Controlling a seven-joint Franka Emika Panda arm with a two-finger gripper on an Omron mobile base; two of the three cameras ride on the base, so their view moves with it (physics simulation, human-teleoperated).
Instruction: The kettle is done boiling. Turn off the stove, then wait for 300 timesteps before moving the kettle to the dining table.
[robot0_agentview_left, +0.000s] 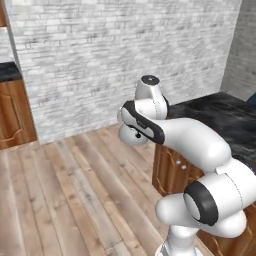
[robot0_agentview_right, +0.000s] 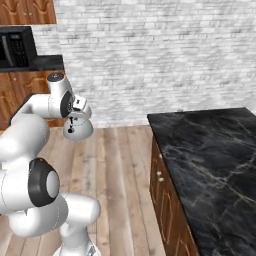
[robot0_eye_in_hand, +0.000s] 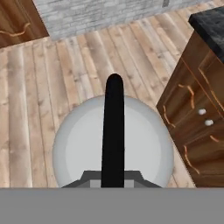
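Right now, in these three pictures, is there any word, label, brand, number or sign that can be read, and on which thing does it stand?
No readable text in any view.
The microwave: its panel shows pale specks, too small and blurred to read.
The kettle, hanging from the shut gripper: plain, no marking.
The dining table and its cabinet fronts: no labels, just knobs and veining.
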